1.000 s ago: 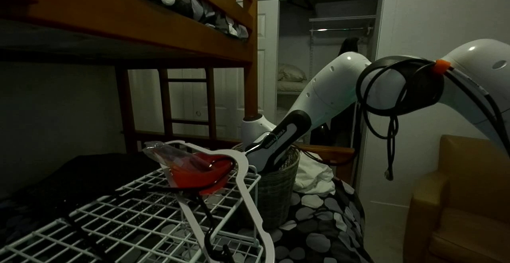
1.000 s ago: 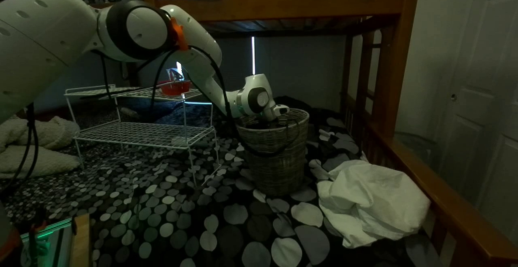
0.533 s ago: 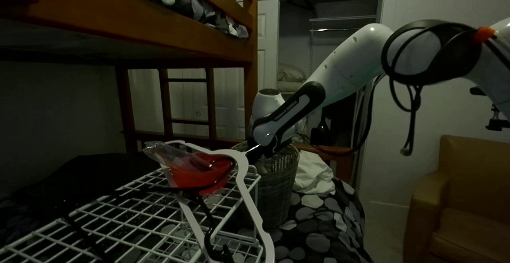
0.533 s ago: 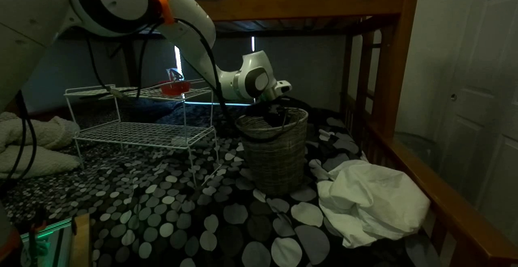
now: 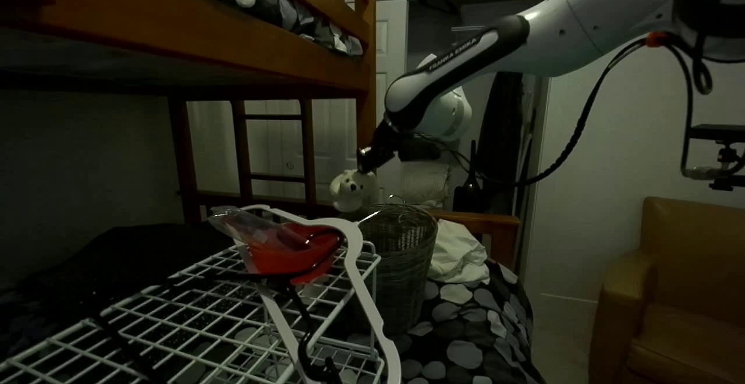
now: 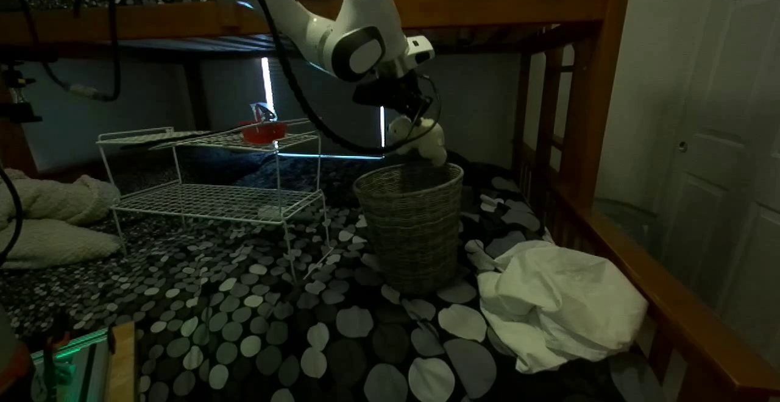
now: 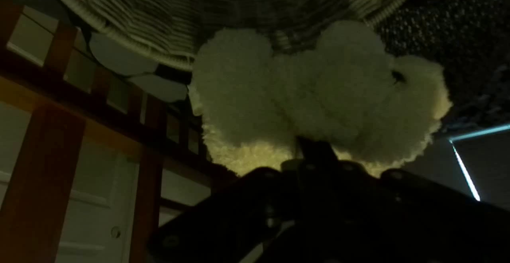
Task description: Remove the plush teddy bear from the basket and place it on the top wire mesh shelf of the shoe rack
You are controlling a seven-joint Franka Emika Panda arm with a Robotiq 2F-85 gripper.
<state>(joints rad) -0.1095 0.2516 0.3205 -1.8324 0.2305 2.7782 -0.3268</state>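
1 white teddy bear [image 7: 310, 91] beneath the hand [image 7: 316, 148], tight in its closed grip.

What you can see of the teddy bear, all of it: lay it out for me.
The teddy bear is a whitish plush toy with fluffy-looking fur and stubby, rounded limbs. In an exterior view its face shows a dark nose and eyes. The gripper is closed on the upper side of its body, and it hangs in the air over the basket, near the rim, with one leg drooping. Whether it touches the rim cannot be told.
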